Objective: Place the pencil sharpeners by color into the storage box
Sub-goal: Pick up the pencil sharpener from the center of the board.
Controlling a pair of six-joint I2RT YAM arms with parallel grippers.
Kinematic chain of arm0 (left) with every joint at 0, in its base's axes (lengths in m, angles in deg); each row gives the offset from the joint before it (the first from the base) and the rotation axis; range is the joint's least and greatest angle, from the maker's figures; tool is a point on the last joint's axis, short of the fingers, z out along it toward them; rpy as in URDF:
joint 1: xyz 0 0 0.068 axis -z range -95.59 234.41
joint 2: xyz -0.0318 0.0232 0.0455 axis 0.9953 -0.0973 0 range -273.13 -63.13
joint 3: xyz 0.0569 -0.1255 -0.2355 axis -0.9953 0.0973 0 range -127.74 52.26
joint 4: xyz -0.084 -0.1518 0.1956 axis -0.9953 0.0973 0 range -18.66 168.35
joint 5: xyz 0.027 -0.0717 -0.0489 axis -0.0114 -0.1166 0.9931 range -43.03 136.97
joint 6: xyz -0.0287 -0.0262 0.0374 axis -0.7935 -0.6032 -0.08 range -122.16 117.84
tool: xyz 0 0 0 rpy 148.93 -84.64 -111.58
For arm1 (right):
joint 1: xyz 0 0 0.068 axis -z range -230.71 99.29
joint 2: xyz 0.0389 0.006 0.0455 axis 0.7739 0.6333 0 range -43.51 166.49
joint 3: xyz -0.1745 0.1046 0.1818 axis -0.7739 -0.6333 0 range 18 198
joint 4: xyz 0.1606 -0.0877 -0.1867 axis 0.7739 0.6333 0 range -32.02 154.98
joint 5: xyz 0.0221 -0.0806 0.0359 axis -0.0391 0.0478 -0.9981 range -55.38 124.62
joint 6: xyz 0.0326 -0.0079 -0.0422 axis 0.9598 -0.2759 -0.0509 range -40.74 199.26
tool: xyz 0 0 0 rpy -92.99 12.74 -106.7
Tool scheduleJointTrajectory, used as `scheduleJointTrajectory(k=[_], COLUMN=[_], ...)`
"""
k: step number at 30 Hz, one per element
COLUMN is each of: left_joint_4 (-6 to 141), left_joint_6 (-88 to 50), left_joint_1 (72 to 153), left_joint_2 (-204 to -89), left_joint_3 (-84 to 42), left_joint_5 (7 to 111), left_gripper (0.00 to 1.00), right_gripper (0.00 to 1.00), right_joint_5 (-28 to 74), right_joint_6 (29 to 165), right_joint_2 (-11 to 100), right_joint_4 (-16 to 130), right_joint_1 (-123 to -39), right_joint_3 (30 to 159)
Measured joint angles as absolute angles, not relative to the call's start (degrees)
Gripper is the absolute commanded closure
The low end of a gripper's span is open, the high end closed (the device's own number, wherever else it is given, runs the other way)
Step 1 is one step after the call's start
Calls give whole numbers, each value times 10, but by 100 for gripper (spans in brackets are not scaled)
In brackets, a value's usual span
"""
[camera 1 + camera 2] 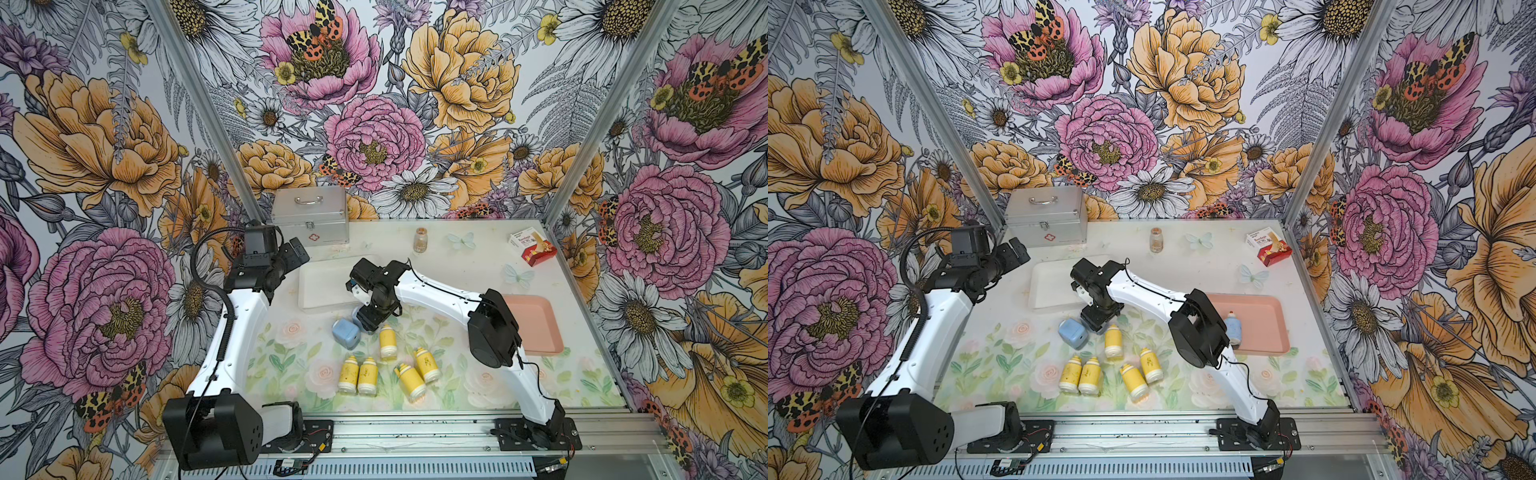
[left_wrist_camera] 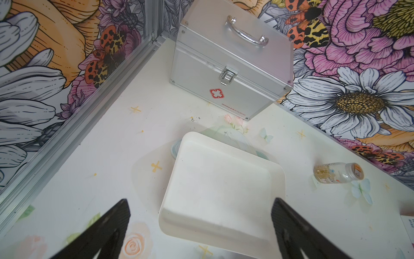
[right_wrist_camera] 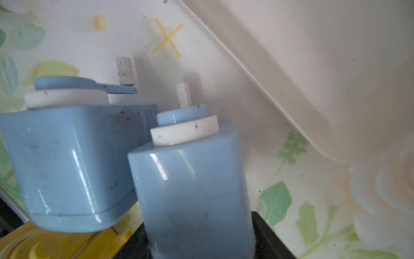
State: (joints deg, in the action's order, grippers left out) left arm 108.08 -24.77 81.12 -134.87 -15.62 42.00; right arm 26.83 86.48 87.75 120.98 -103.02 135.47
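Note:
Several yellow pencil sharpeners (image 1: 388,342) lie on the mat in front of my right arm. One light-blue sharpener (image 1: 345,333) rests beside my right gripper (image 1: 370,322). A second blue one (image 3: 192,179) stands between that gripper's (image 3: 199,235) black fingers, which flank it closely; whether they press on it does not show. Another blue sharpener (image 1: 1234,328) lies in the pink storage box (image 1: 1266,303), a shallow tray at the right. A white box (image 1: 328,282) of the same shape sits behind the gripper with nothing in it. My left gripper (image 2: 199,201) hovers open over the white box's (image 2: 221,190) near corner.
A silver first-aid case (image 1: 309,216) stands at the back left. A brown glass vial (image 1: 420,240) is at the back middle and a red-and-white carton (image 1: 532,248) at the back right. Flowered walls close in three sides.

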Motion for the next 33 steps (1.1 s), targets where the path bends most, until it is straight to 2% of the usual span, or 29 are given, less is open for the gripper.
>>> scheduleJointTrajectory(k=[22,24,33], left_joint_4=[1081,1081,1081], left_joint_6=[-248,-248,-248], left_joint_1=[808,808,808], left_joint_2=[-1349,-1349,-1349], left_joint_3=[-156,-156,-156], left_joint_5=[422,422,423], left_gripper=[1,1,1], right_gripper=[32,34,58], right_joint_5=[249,248,247], right_joint_6=[862,862,863], right_joint_2=[905,909,918], right_joint_4=[1216,1220,1222], right_joint_1=[-1030,-1030,-1029], right_joint_3=[1409,1413,1427])
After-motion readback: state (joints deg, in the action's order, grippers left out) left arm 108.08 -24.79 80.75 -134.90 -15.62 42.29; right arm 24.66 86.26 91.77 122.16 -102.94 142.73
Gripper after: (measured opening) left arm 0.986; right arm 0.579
